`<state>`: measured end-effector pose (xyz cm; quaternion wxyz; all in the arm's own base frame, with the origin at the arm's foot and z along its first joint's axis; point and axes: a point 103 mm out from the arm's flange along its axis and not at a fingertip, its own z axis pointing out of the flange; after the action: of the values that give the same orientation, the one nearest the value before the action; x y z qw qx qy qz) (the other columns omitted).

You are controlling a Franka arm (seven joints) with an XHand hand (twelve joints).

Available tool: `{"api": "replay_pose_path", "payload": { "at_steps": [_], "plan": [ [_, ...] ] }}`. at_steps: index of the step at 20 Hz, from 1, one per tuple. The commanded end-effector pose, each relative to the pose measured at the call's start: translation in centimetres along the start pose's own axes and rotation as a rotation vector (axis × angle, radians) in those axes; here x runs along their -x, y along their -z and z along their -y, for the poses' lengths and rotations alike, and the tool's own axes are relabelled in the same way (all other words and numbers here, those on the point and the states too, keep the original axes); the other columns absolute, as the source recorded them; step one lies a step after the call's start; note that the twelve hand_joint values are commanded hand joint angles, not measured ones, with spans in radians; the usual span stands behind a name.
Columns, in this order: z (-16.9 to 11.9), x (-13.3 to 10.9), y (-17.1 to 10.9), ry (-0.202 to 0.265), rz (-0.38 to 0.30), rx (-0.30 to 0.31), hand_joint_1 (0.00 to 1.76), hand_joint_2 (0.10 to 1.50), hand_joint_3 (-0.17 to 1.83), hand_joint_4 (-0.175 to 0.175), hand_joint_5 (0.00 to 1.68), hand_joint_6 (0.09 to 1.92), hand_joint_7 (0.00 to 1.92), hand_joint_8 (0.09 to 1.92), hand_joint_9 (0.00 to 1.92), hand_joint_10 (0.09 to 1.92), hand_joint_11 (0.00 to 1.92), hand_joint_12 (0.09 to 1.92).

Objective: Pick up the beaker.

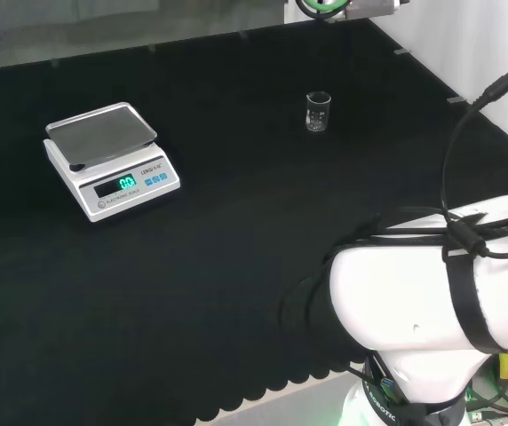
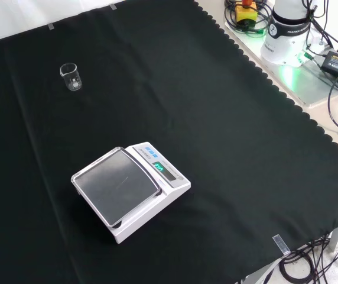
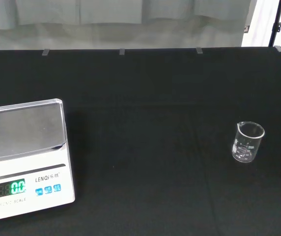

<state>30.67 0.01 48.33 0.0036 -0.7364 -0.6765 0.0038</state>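
Black cloth (image 1: 236, 248) covers the bench, matte and smooth, with a scalloped edge near my base. Two things stand on it: one beaker and one scale.

Seen from my wrist, the beaker (image 3: 248, 142) is ahead of my hand and well off, upright on bare cloth and touched by nothing. It is clear glass, a short cylinder with a small spout at its rim, and it looks empty. White printed marks run down its wall, too small for me to read. In the head view the beaker (image 1: 319, 112) stands far out beyond my white arm link (image 1: 440, 293). In the front view it (image 2: 71, 77) sits near the upper left.

The scale (image 3: 22, 152) is also ahead of my hand and well apart from the beaker. Its body is white plastic, low and boxy, under a flat, square, grey metal pan with rounded corners. Its sloped face carries a lit green display, blue buttons and a line of print.

Four grey tape tabs (image 3: 122, 51) pin the cloth's far edge.

Whether my hand is open or closed I cannot tell.
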Motion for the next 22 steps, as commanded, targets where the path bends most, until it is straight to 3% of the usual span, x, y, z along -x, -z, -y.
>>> {"api": "replay_pose_path", "payload": {
  "at_steps": [1,2,3,4,5,8,14,19,22],
  "plan": [
    [-0.1,1.7,-0.6,0.035,0.205,-0.023,0.32,0.87,0.48,-0.051,0.07,0.16,0.0,0.33,0.0,0.56,0.01,1.4],
    [0.0,2.8,-1.0,0.067,0.199,-0.022,0.31,0.9,0.41,-0.052,0.09,0.11,0.0,0.32,0.0,0.55,0.0,1.42],
    [-0.1,-0.3,-0.6,0.05,0.223,-0.008,0.31,0.93,0.37,-0.053,0.1,0.09,0.0,0.31,0.0,0.54,0.0,1.43],
    [-0.1,-2.1,-0.4,0.045,0.118,-0.024,0.31,0.94,0.34,-0.053,0.1,0.09,0.0,0.31,0.0,0.53,0.0,1.43],
    [-0.1,-2.5,-0.5,0.067,0.126,-0.028,0.31,0.95,0.32,-0.053,0.11,0.09,0.0,0.31,0.0,0.53,0.0,1.44],
    [-0.4,-2.6,-0.7,0.098,0.155,-0.022,0.31,0.96,0.3,-0.054,0.12,0.09,0.0,0.33,0.0,0.53,0.0,1.44],
    [-4.0,-5.0,-2.6,0.074,0.165,-0.034,0.31,0.97,0.27,-0.053,0.13,0.09,0.0,0.37,0.0,0.59,0.0,1.47],
    [-7.9,-6.2,-4.9,0.083,0.145,-0.041,0.31,0.98,0.26,-0.054,0.13,0.09,0.0,0.39,0.0,0.63,0.0,1.5],
    [-10.8,-4.9,-5.7,0.099,0.093,-0.018,0.32,0.98,0.25,-0.054,0.14,0.09,0.0,0.4,0.0,0.65,0.0,1.5]
  ]
}}
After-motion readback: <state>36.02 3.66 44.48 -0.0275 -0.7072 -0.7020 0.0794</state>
